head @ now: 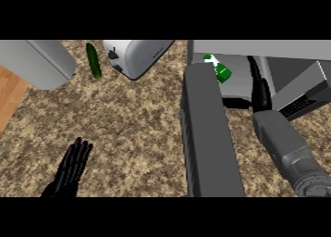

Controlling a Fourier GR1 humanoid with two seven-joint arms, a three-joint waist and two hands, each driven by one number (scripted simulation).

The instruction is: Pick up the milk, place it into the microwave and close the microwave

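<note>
milk (220, 69) inside microwave (264, 48), door (208, 134) open

Green-and-white milk carton (221, 69) tilted inside the grey microwave (277, 55), door (208, 134) wide open.

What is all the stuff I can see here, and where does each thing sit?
milk carton: one, white and green, inside the microwave's opening, top centre-right
microwave: one, grey, top right, its door swung open toward the viewer
toaster: one, silvery white, top centre
cucumber: one, dark green, lying left of the toaster
rounded grey object: one, top left; I cannot tell what it is
counter: one, speckled brown stone
wooden floor: light brown, left edge
left hand: black, open, resting at lower left
right hand: black, reaching into the microwave beside the milk carton
</note>
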